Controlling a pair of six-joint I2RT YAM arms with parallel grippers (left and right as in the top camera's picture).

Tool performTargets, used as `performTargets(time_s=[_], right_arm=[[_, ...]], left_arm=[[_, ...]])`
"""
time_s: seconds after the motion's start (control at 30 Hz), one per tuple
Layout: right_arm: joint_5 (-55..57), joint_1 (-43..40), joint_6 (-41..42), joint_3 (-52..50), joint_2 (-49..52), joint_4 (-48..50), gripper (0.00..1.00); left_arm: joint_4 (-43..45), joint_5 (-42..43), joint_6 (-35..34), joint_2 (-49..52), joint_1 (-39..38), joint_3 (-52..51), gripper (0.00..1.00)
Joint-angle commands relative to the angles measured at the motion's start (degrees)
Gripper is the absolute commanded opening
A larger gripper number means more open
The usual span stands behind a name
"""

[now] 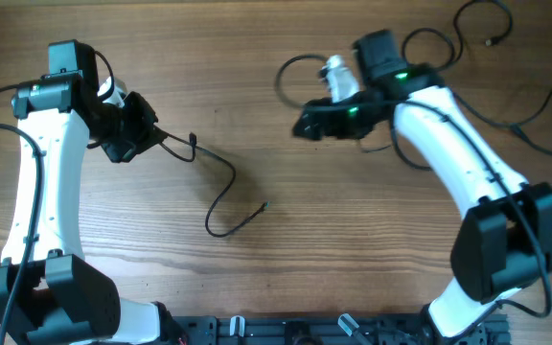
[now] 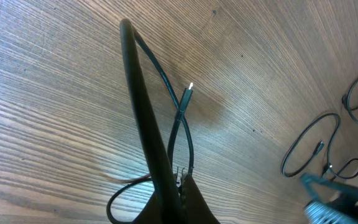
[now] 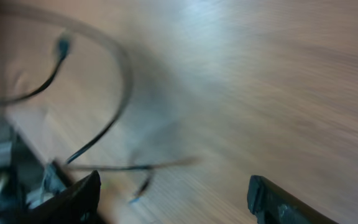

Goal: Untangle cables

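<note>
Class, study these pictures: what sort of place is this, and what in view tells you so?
Probably a robotics lab bench: a left arm and right arm, both robotic, at a wooden table strewn with thin black cables.

The worktop (image 1: pixel 353 240) lies bare in a broad lane between the left gripper (image 1: pixel 147 132) and the right gripper (image 1: pixel 303 125), from the far edge to the near centre. A thin cable (image 1: pixel 232 180) runs from the left gripper and curls into that lane's near left part. Around the right arm (image 1: pixel 458 153), which slants across the right side, loose cables (image 1: pixel 517 128) sprawl over the far right corner.
</note>
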Motion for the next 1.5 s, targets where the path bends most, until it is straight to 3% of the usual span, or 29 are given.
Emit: performTargets(time_s=[0.0, 0.13, 0.33, 0.57, 0.77, 1.0, 1.03, 1.13, 1.23, 1.33, 1.47], right_arm=[[-1.7, 7.48, 5.27, -0.04, 1.36, 1.14, 0.67], [5.55, 16.55, 22.56, -0.04, 1.36, 2.51, 0.73], [26.03, 30.23, 40.04, -0.07, 1.38, 7.06, 0.74], [27.91, 38.12, 53.55, -0.07, 4.72, 10.45, 0.73], [32.41, 40.22, 54.34, -0.07, 10.49, 14.05, 0.67], [37.97, 40.22, 51.32, -0.07, 10.91, 13.75, 0.08], [37.92, 40.02, 49.83, -0.04, 10.84, 13.03, 0.04], [39.34, 37.29, 46.42, -0.04, 7.15, 7.41, 0.04], [40.19, 29.99, 35.87, -0.04, -1.6, 0.13, 0.04], [40.11, 19.8, 32.22, -0.04, -8.48, -7.1, 0.04], [39.45, 9.14, 29.81, -0.04, -9.6, -11.65, 0.04]], left_arm=[[0.35, -0.52, -0.33, -1.22, -0.02, 0.7, 0.04], [0.46, -0.52, -0.33, -1.22, -0.02, 0.7, 0.04], [0.85, -0.52, -3.28, -1.22, -0.02, 0.7, 0.04], [1.46, -0.48, -6.8, -1.22, -0.02, 0.7, 0.04], [1.44, -0.5, -6.78, -1.22, -0.02, 0.7, 0.04], [1.46, -0.52, -6.78, -1.22, -0.02, 0.7, 0.04], [1.46, -0.55, -6.78, -1.22, -0.02, 0.7, 0.04], [0.96, -6.23, -6.78, -1.2, -0.02, 0.7, 0.04], [0.31, -7.19, -6.71, -1.22, -0.02, 0.68, 0.04], [-1.51, -6.88, -6.71, -1.22, -0.11, 0.68, 0.04], [-4.59, -6.27, -4.11, -1.22, -3.04, 0.68, 0.04]])
